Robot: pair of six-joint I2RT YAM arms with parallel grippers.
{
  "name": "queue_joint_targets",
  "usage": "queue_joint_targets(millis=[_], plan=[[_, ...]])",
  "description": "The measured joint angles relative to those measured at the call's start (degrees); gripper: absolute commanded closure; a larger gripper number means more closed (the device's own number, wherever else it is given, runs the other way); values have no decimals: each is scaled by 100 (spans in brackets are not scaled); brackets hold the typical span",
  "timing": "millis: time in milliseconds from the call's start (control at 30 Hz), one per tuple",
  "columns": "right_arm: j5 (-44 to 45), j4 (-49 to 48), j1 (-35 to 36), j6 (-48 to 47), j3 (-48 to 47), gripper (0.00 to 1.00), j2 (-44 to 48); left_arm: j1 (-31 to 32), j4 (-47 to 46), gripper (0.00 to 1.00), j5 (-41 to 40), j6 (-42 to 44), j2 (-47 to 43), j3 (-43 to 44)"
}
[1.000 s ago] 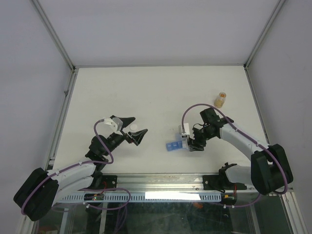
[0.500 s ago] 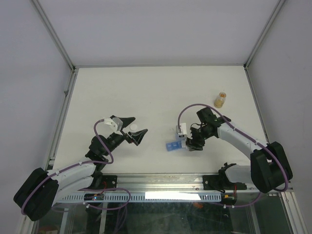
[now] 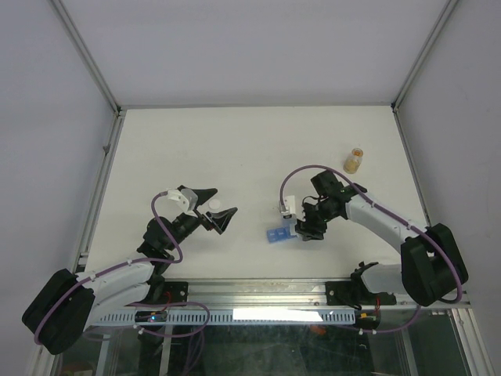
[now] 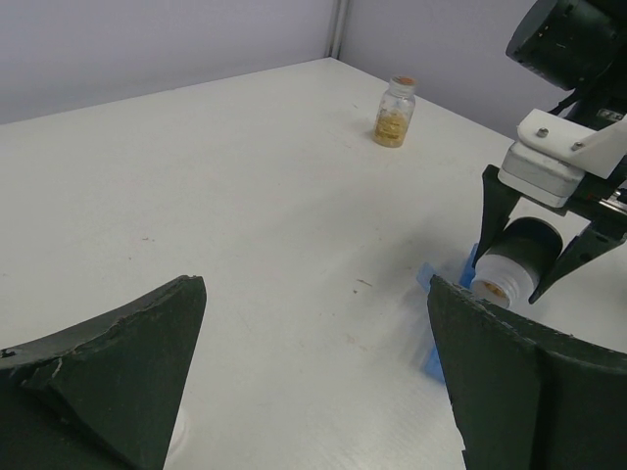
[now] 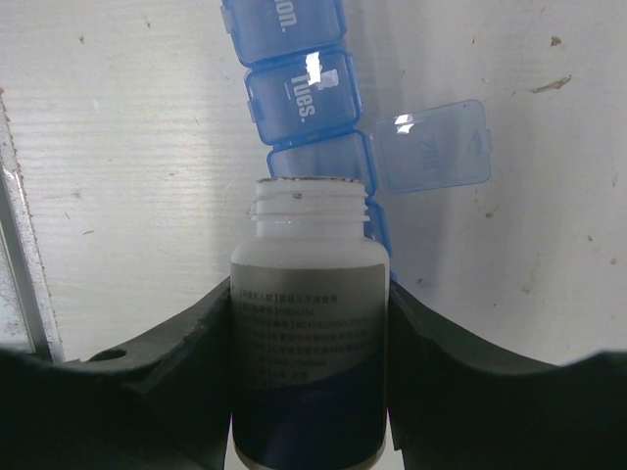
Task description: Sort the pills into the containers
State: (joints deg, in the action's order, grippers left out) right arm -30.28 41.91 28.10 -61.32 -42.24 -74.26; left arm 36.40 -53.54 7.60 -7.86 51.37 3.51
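Legibly "Tues." on blue organiser (image 5: 299, 103), right claw (image 5: 310, 352) clamping bottle (image 5: 308, 284), label blurred

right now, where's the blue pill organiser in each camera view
top external: lower centre; the blue pill organiser lies just left of the right hand.
left wrist: right of centre, partly hidden behind the white bottle.
right wrist: top centre, one lid open, just beyond the bottle's mouth.
shared landmark: the right hand gripping the white bottle.
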Motion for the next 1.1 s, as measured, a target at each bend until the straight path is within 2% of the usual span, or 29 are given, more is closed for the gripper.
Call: queue_joint_targets(millis=[1100], plan=[[297, 256, 205, 144, -136, 100, -101, 0, 0, 1, 2, 0, 76, 52]])
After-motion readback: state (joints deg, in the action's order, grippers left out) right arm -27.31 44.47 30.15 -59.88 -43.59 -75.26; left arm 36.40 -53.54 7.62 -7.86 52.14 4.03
